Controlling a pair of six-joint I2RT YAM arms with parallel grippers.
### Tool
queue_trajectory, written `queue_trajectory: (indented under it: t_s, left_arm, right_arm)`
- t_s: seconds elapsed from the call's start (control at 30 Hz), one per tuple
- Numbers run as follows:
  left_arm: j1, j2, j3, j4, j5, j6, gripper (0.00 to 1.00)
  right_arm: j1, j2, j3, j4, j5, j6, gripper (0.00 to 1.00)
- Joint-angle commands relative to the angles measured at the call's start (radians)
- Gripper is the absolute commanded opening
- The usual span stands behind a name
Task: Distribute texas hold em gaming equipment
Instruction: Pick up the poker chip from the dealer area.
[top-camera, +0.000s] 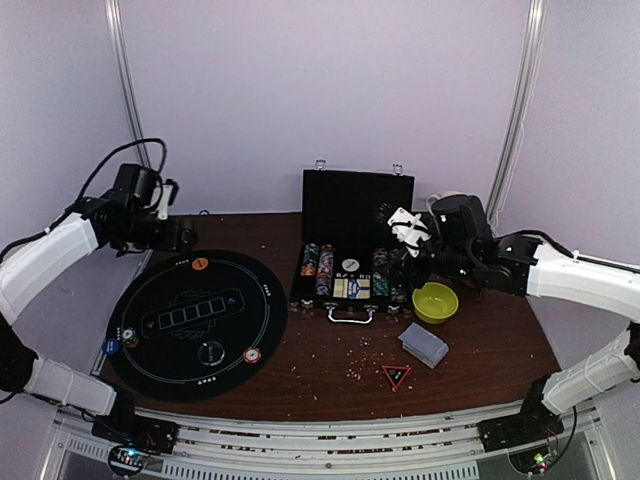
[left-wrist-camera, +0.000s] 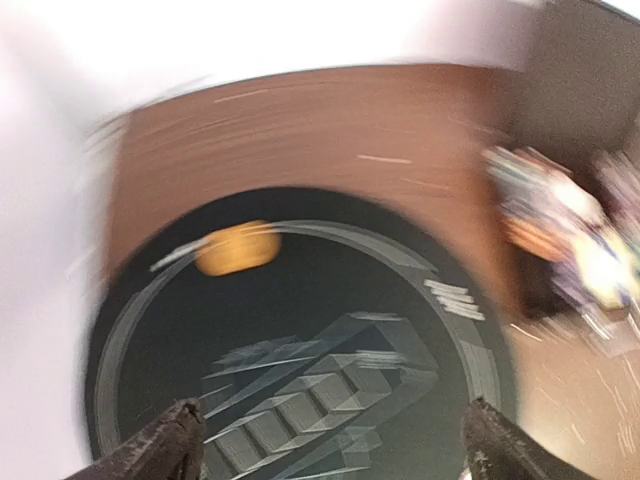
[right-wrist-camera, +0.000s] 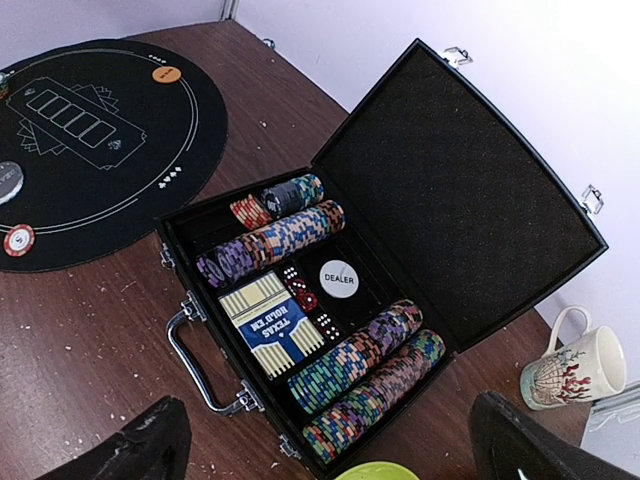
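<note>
Mat: round black felt mat (top-camera: 160, 290) on the left of the brown table (top-camera: 330, 385).
Chips on mat: orange chip (top-camera: 199, 264) at the far rim, blue chip (top-camera: 111, 346) at the left rim, clear disc (top-camera: 211, 351) near the front, red-and-white chip (top-camera: 252, 355) just right of it.
Case: black case (right-wrist-camera: 460, 190) open at centre, holding chip rows (right-wrist-camera: 275, 240), dealer button (right-wrist-camera: 338, 277), dice (right-wrist-camera: 300, 290) and boxed cards (right-wrist-camera: 272, 325).
Loose deck: grey-blue deck (top-camera: 424, 344) on the table, near the yellow-green bowl (top-camera: 435, 301).
Left gripper (left-wrist-camera: 330, 450): above the mat, fingers spread wide, nothing between them.
Right gripper (right-wrist-camera: 330, 455): above the case, fingers wide apart, empty.
</note>
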Motion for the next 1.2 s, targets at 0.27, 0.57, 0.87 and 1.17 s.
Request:
queue_trajectory:
  t_s: [0.27,0.57,0.87,1.17]
  left_arm:
    - [-0.519,0.379,0.037,-0.091,0.26,0.438,0.92]
    - [-0.545,0.497,-0.002,-0.164,0.179,0.484,0.85]
    - [-0.562,0.528,-0.046,-0.153,0.114,0.46,0.69]
    - [-0.562,0.555,-0.062,-0.157,0.112,0.463,0.7]
  right_arm:
    - [-0.007,-0.009,0.047,-0.109,0.051,0.097,1.0]
    - [-0.006,-0.02,0.037,-0.125,0.065,0.11,1.0]
    - [-0.006,-0.018,0.034,-0.116,0.065,0.102,1.0]
    - [-0.007,-0.022,0.03,-0.114,0.06,0.1,1.0]
